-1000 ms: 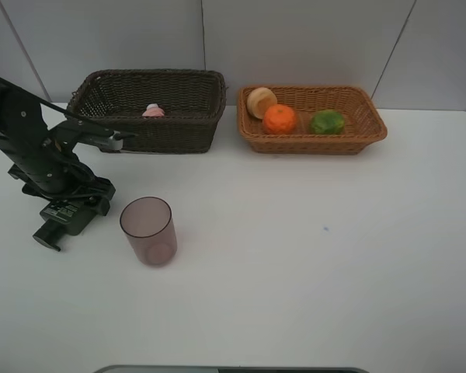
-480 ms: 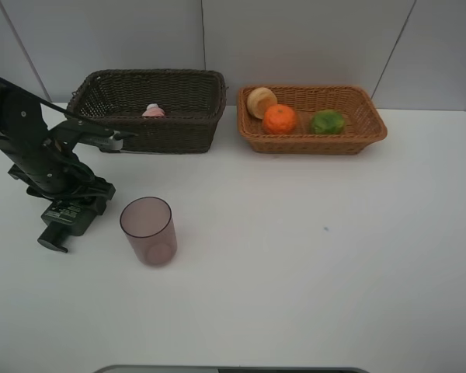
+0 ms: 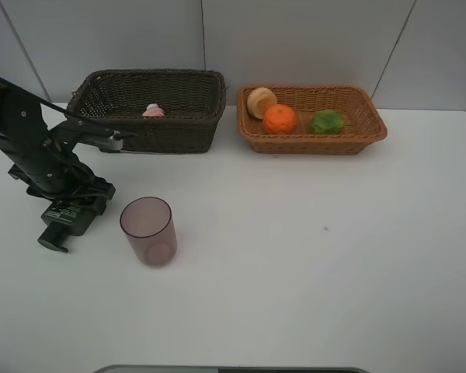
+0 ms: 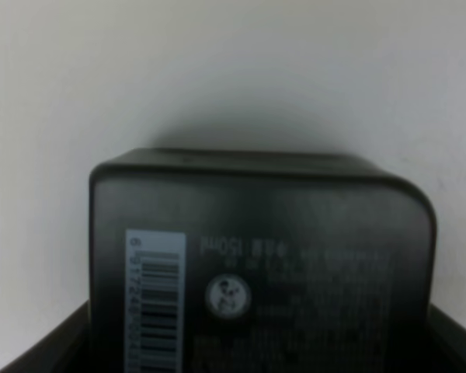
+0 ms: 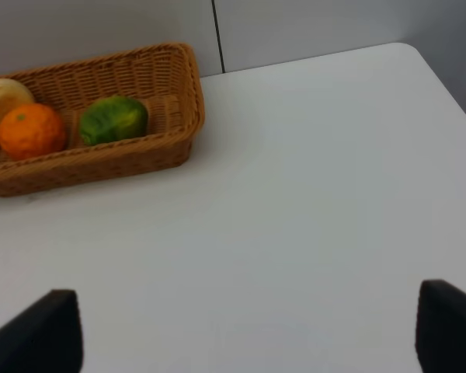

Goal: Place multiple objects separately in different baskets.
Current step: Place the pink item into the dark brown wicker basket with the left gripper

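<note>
Three fruits sit in your tan basket [image 3: 373, 134]; pink bottle [image 3: 153, 111] in the brown — cup [image 3: 148, 230] remains; left gripper [image 3: 62, 217] clasps the dark bottle [image 4: 256, 264]; right gapes empty.

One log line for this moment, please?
left gripper: around dark pump bottle, grip unclear | right gripper: open, empty | mauve cup: upright on table

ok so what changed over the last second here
The left end effector shifted slightly on the table and its jaws narrowed around the dark green pump bottle, lying on the table. The mauve cup, both baskets and their contents stayed put.
</note>
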Robot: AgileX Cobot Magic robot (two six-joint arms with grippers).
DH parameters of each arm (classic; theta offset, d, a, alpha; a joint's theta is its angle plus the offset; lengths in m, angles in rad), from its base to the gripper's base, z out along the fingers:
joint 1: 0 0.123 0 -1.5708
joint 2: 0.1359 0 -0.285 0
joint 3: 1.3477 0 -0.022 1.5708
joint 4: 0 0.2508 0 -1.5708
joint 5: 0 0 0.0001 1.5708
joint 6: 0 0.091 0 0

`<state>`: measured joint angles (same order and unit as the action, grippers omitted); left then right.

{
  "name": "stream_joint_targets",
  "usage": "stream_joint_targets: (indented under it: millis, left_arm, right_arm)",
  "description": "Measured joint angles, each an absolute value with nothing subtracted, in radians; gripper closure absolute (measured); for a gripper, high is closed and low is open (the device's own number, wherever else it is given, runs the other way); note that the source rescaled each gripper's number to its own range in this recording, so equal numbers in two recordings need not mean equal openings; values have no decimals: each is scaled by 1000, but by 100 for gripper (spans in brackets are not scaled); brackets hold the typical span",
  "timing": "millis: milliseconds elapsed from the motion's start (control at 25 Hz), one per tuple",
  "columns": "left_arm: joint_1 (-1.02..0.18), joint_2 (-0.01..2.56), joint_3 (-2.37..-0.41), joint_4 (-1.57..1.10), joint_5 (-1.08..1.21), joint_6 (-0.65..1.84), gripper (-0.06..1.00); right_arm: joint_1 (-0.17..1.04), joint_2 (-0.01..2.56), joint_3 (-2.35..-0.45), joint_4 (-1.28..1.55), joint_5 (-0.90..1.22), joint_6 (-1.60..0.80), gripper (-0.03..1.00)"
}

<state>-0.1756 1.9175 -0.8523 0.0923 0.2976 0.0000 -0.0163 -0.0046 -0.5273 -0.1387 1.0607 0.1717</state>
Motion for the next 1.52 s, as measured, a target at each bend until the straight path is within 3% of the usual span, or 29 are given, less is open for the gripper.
stream_joint_targets:
  millis: [600,1000,1520]
  left_arm:
    - [-176,1762,-888,92,382,73,13]
    - [-235,1713,-1213,96,754,250,13]
    - [-289,1908,-1617,196,814,713,13]
  right_arm:
    - [-16,-5,-527,-139,1061,172,9]
    - [-16,-5,-527,-139,1061,172,9]
    - [-16,-5,-527,-139,1061,172,9]
